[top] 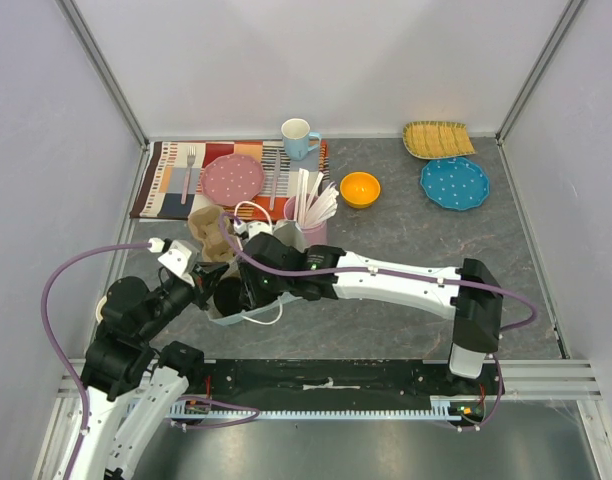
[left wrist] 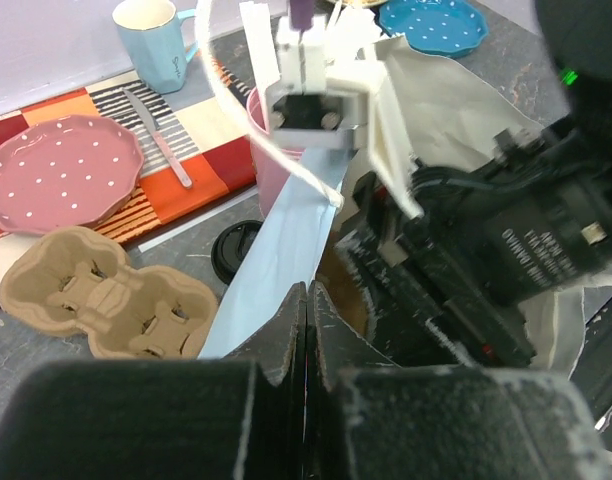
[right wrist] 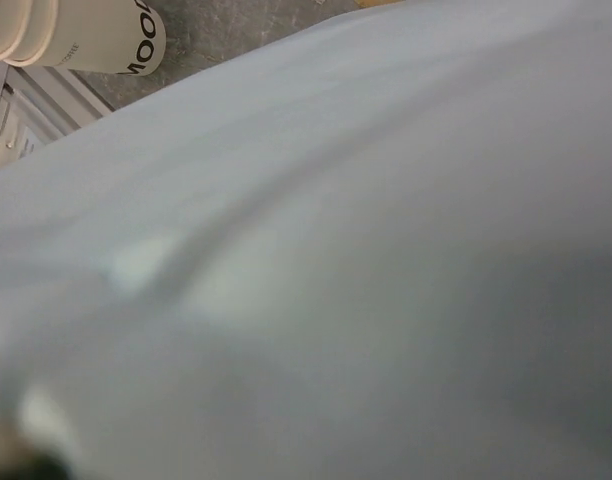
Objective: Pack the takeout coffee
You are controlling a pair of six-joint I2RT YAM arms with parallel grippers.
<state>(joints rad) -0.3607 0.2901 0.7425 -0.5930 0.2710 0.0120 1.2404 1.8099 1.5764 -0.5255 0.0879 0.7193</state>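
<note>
Placemat (top: 161,180) at the table's (top: 416,228) far-left corner; tray (top: 438,139) at the far-right corner, with a plate (top: 454,183) before it.

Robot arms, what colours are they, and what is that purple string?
The left arm and right arm are white tubes with chunky black joints. A purple cable loops along each. The left claw has two black fingers with scuffed whitish edges.

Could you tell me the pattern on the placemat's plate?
The plate is pink with white dots; left wrist view shows it best.
</note>
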